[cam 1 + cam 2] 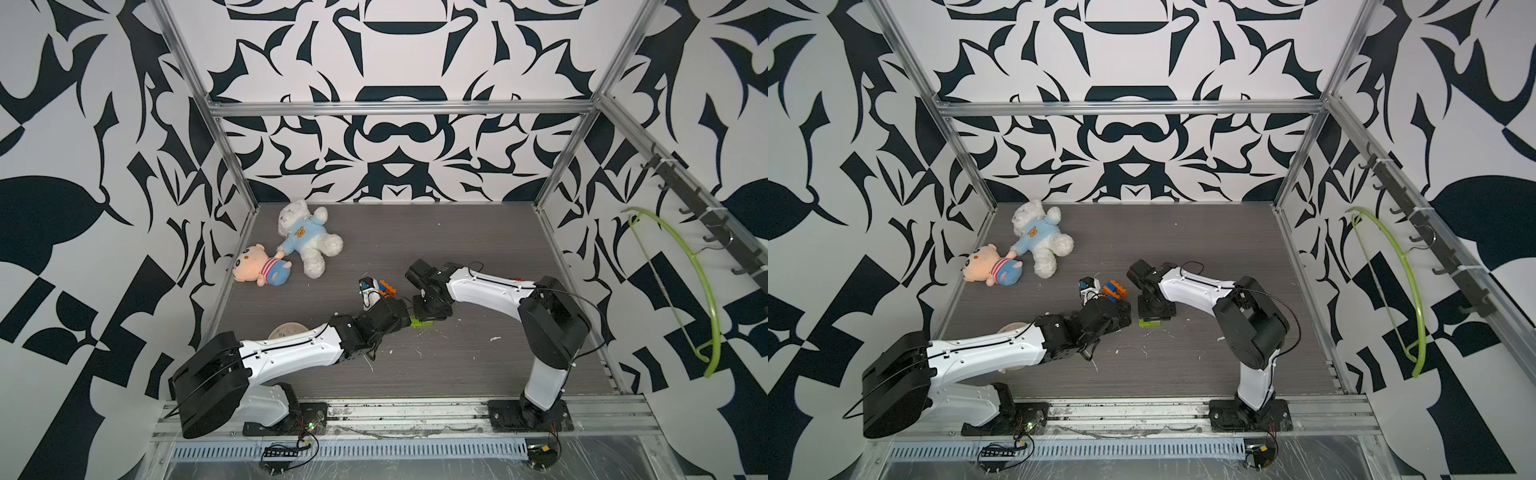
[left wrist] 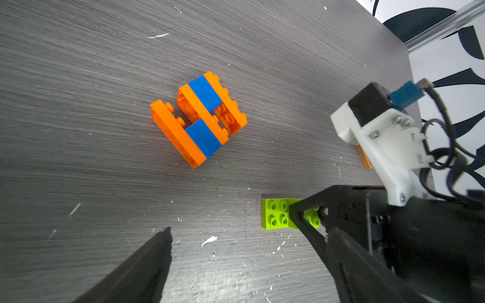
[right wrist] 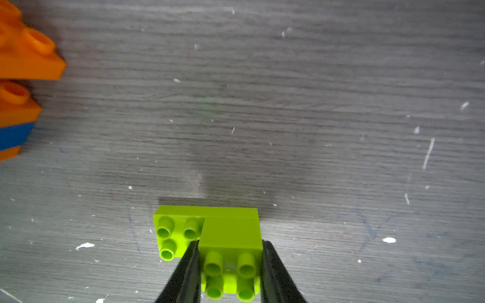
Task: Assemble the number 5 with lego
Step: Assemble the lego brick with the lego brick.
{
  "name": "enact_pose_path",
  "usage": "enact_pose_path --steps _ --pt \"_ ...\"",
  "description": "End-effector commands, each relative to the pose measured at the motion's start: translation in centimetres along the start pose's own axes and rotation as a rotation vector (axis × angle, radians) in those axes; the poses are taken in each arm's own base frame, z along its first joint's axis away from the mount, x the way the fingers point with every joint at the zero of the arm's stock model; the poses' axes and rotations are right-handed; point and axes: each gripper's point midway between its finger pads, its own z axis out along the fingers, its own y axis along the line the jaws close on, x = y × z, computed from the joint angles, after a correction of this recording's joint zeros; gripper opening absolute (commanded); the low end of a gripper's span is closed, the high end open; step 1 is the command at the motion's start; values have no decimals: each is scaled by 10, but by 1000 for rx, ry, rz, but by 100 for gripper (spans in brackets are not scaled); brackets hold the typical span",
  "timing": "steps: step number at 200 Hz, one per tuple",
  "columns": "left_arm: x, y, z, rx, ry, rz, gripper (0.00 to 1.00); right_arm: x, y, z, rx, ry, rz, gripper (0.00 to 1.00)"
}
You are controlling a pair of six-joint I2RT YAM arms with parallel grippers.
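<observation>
Right wrist view: a lime green two-by-two brick (image 3: 231, 232) is clamped between the jaws of the right gripper (image 3: 230, 245). It is seated on one end of a longer lime green brick (image 3: 168, 230), which lies flat on the tabletop (image 3: 341, 131). The left gripper (image 2: 233, 228) is held just beside the lime pair, at about 9 o'clock of it in both top views, with its jaws spread wide and empty.

The orange-and-blue assembly (image 2: 199, 118) lies near, but apart, at about 11 o'clock of the lime pair. Three orange bars are joined by two staggered blue squares, so the digit is judged largely formed.

The step in hand appears to be the handling of the lime bricks. Whether the small brick is being pressed on or pulled off cannot be told. For a pull, the longer brick would need to be pinned by the left jaws. For a press, a straight downward push would be called for.
</observation>
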Motion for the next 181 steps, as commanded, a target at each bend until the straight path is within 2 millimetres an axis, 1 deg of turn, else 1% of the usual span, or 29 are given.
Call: enact_pose_path --steps 1,21,43,58,98,128,152,181 --pt "-3 0 1 -25 -5 13 99 36 -24 50 106 140 -17 34" --pt "-2 -1 2 -22 -5 11 99 34 -23 50 100 135 -15 33" --pt "-3 -2 1 -24 -5 16 99 30 -15 44 58 114 -10 33" --pt "-5 -3 1 -22 -9 14 99 24 -11 37 38 91 -9 35" --pt "-5 -4 0 -22 -8 23 99 8 -3 8 0 2 -1 45" --pt "-5 -4 0 -25 -7 27 99 2 -1 -8 -21 -43 -2 49" --pt "-5 -3 0 -23 -7 24 99 1 -1 -17 -28 -58 0 51" --pt "-5 -4 0 -22 -7 25 99 -1 0 -21 -34 -68 -3 50"
